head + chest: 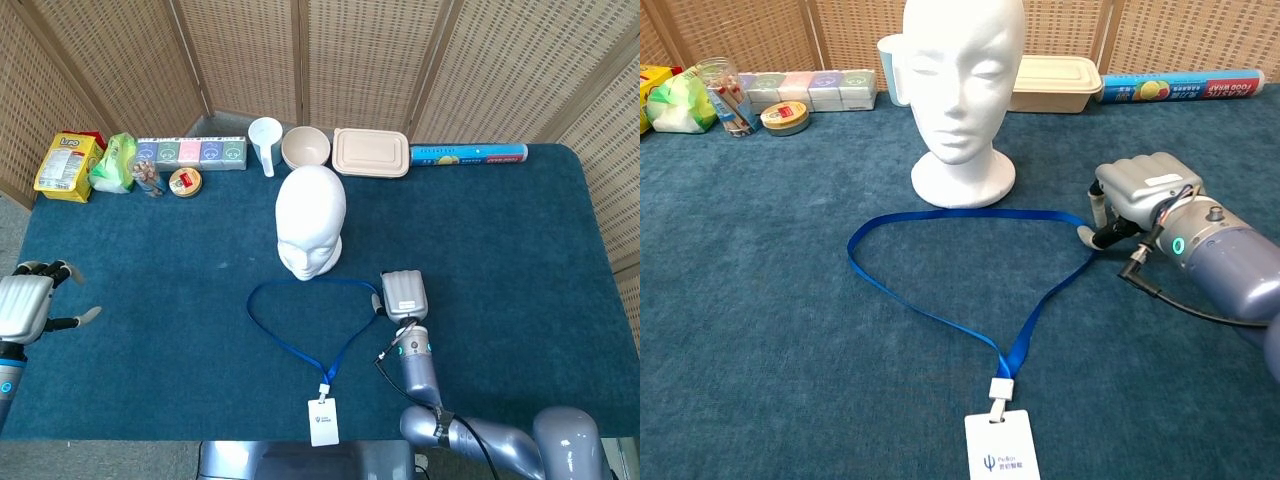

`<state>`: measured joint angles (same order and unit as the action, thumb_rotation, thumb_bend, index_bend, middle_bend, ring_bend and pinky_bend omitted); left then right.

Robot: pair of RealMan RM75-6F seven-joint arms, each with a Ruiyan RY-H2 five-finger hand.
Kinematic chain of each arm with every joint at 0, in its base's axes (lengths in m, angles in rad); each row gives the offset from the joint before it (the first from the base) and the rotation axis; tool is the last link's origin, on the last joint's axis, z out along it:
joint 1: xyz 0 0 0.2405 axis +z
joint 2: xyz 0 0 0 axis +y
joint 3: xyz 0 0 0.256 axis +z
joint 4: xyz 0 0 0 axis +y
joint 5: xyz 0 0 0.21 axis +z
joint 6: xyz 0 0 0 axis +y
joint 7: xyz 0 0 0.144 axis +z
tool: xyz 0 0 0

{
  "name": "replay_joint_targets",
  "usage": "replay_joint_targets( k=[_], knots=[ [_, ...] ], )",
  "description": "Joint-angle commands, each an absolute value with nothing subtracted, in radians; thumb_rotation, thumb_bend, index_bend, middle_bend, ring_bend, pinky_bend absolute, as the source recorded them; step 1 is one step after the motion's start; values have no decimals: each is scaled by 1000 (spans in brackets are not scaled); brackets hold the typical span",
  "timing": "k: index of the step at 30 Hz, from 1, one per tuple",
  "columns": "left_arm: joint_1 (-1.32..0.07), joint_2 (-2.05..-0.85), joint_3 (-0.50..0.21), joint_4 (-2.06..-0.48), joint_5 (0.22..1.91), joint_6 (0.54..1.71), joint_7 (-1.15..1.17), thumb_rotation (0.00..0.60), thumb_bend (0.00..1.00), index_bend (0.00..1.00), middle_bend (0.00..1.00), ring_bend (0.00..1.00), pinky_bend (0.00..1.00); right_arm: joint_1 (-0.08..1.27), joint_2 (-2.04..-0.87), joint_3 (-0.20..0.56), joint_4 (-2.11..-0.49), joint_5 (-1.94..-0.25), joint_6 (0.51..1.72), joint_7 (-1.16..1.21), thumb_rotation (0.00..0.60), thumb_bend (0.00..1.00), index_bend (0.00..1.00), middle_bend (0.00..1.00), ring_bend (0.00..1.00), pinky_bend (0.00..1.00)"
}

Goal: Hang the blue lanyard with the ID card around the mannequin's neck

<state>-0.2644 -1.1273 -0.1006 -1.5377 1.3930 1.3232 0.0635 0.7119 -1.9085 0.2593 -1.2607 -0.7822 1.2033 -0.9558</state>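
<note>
The white mannequin head point(311, 215) point(962, 80) stands upright mid-table. In front of it the blue lanyard point(285, 343) point(970, 214) lies flat in a loop, its white ID card point(322, 422) point(1001, 447) near the front edge. My right hand point(404, 295) point(1140, 185) sits palm-down at the loop's right bend. Its thumb tip touches the strap there, and a small gap shows between thumb and fingers. My left hand point(25, 305) hovers at the table's left edge with fingers spread, holding nothing.
Along the back edge stand a yellow snack box point(66, 165), a green bag point(113, 163), a row of small boxes point(190, 152), a white cup point(265, 142), a bowl point(305, 148), a beige lidded container point(371, 152) and a film roll box point(468, 154).
</note>
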Motion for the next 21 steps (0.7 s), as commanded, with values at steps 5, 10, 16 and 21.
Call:
replay_joint_targets(
  k=[5,10,16,21],
  knots=[
    [-267,-1129,-101,-1539,1394,1322,63,415,145,466,418,423,297,715,-1908,260,-1258,-781,1202,-955,362,509,514,809,1000,1000],
    [-267,-1129,-100,-1538,1394,1321,63,412,145,466,418,423,297,716,-1909,258,-1253,-781,1203,-954,408,521,522,817,1000,1000],
    [-265,-1128,-100,-1538,1394,1324,60,415,144,466,418,423,297,715,-1912,258,-1248,-781,1203,-949,503,538,549,828,1000,1000],
    [-264,-1128,-99,-1539,1396,1326,59,414,145,466,418,423,297,714,-1912,256,-1248,-787,1206,-944,535,546,587,844,1000,1000]
  ],
)
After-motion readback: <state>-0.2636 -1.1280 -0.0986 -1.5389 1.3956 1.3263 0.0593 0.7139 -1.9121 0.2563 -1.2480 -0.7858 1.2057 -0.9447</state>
